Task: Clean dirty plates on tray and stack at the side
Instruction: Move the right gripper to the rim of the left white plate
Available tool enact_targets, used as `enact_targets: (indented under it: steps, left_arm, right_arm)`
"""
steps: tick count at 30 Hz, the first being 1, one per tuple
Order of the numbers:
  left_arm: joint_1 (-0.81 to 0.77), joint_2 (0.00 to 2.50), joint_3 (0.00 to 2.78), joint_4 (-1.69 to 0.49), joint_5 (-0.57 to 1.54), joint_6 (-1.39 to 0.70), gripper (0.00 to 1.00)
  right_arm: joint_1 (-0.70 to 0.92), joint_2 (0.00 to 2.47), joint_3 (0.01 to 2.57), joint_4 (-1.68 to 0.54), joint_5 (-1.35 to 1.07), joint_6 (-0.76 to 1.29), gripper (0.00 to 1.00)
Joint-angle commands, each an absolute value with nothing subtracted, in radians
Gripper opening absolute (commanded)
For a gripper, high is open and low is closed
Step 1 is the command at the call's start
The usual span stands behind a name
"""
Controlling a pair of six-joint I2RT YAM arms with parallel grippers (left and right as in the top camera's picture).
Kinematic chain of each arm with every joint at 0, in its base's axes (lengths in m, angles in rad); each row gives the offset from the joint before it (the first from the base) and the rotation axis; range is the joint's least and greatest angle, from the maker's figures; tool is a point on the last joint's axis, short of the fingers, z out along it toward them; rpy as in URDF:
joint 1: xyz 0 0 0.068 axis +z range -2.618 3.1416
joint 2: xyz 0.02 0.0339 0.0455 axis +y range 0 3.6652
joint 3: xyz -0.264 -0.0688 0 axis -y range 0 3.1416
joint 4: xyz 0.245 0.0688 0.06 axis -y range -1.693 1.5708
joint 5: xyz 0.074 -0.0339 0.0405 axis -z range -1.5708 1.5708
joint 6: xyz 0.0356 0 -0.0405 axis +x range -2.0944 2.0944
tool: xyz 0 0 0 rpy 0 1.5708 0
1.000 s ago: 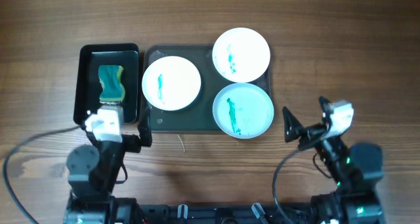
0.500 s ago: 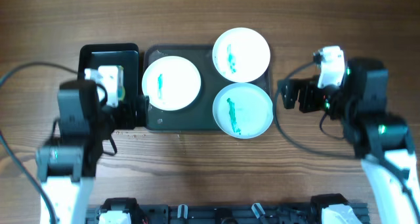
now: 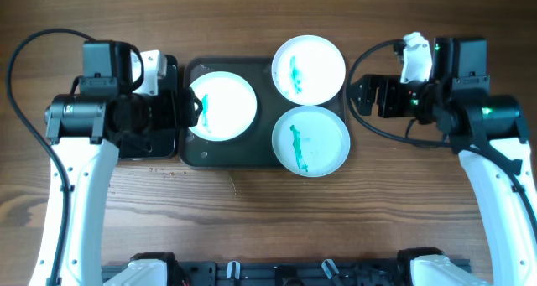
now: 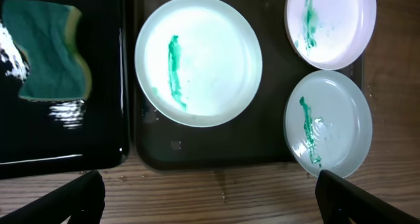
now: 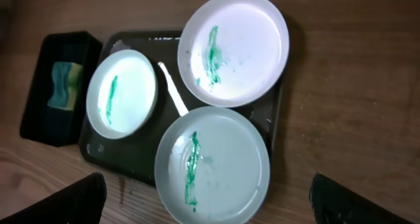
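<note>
Near: pale blue plate (image 3: 310,141), teal smear unwiped, on tray (image 3: 243,157) | mid: both arms have swung out; left gripper (image 3: 191,111) and right gripper (image 3: 361,97) flank tray, fingers wide apart, empty | far: white plates (image 3: 309,70) still dirty; cleaning not begun.

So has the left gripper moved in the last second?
Yes. In the overhead view the left gripper went from the tray's near left corner up to the middle of its left edge.

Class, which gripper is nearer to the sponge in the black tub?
Left. The left gripper hovers over the tray at its left edge, next to the tub holding the sponge; the right gripper is past the tray's opposite side.
</note>
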State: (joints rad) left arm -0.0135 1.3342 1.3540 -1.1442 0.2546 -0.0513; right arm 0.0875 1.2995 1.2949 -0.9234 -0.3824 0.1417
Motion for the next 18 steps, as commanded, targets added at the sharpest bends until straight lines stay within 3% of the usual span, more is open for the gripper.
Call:
enact_targets:
  steps: [1, 6, 13, 18]
  left_arm:
    - [-0.009, 1.342, 1.375, -1.140, 0.300, -0.065, 1.00]
    - [-0.002, 1.342, 1.375, -1.105, 0.285, -0.118, 1.00]
    - [0.044, 1.343, 1.394, -1.143, 0.031, -0.283, 1.00]
    - [0.115, 1.353, 1.401, -1.149, 0.020, -0.330, 1.00]
  right_arm:
    - [0.093, 1.329, 1.321, -0.918, -0.432, 0.169, 0.97]
    - [0.151, 1.377, 1.332, -0.921, -0.404, 0.209, 0.89]
    - [0.327, 1.553, 1.449, -0.930, -0.312, 0.308, 0.82]
    - [0.429, 1.717, 1.507, -0.851, -0.284, 0.428, 0.63]
